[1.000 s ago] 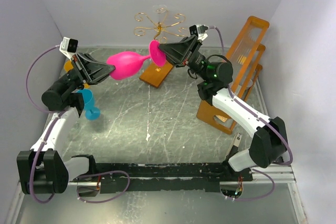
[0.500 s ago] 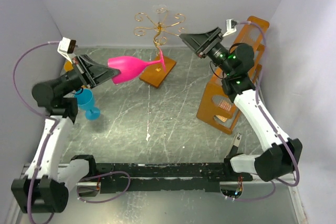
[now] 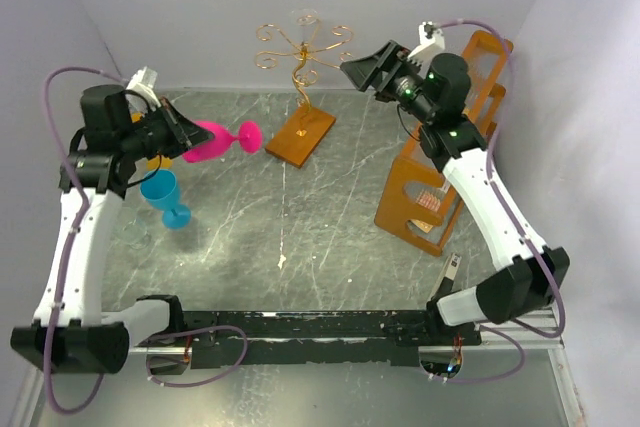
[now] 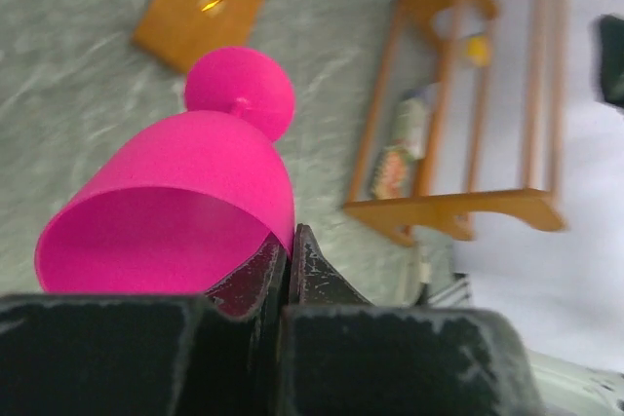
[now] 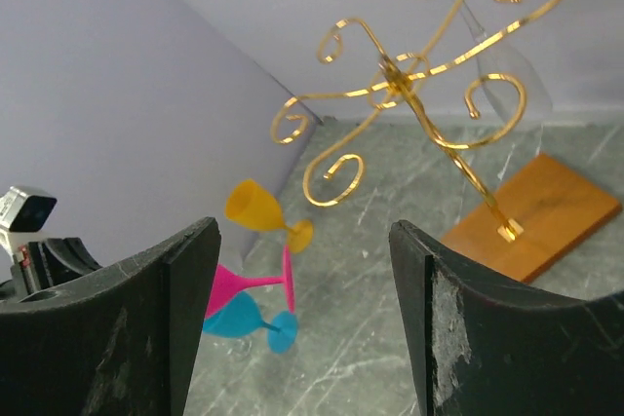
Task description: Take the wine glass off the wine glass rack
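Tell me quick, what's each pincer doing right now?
Left pincer: closed on the rim of the pink glass.
Right pincer: open, holding nothing.

Wine glass (image 3: 212, 140) carried left, clear of rack (image 3: 300, 52), by left tool (image 3: 186, 141), right tool (image 3: 356, 71) released, drawn back

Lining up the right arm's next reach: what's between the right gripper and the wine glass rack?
Nothing. The top view shows a bare gap between the right gripper and the wine glass rack, and its wrist view sees the rack unobstructed.
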`<state>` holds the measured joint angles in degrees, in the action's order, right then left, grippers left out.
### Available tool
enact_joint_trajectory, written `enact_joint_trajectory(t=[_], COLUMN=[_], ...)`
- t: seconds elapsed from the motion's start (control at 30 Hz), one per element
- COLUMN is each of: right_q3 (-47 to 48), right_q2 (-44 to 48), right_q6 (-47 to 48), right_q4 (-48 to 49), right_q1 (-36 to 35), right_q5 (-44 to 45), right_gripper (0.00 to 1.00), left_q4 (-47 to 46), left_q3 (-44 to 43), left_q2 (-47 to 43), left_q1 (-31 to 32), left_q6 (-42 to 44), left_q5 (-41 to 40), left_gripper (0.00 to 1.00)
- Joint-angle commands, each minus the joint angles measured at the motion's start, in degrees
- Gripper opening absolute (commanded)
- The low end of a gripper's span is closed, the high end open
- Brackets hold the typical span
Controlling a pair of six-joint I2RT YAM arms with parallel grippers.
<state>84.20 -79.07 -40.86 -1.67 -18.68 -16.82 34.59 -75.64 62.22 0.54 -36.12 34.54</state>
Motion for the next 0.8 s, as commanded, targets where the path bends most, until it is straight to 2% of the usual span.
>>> enact_joint_trajectory(t=[0.0,0.13,0.33,0.5,0.77], right_q3=[2.55,5.73,6.10,3.90,2.22], right_q2=[-4.79,-9.40,-13.29,-15.27,-17.00], right_q6=[-2.39,-3.79,-9.00,-14.42,-18.69], right_q4=[-0.99,-1.26,1.07,6.46,9.96], right_q1=[-1.15,-3.71,-4.67,-4.62,-4.72], right_q5=[-0.11,0.54,1.09,-0.49,0.25], right_gripper=[0.71,0.72,0.73,0.73,0.73], left_q4=[15.18,20.47,23.16,21.93,22.61], left_q3=[-6.98,-12.00,-13.42,-13.26,-13.89], left_q2=[4.96,12.80,19.90,24.70,33.22], left_q1=[3.98,10.03,11.68,11.68,11.68], left_q6=[9.35,12.18,15.29,18.50,20.23], left_q5=[-14.57,-22.76,-34.78,-37.30,-39.76], left_gripper=[0.07,0.07,0.07,0.07,0.11])
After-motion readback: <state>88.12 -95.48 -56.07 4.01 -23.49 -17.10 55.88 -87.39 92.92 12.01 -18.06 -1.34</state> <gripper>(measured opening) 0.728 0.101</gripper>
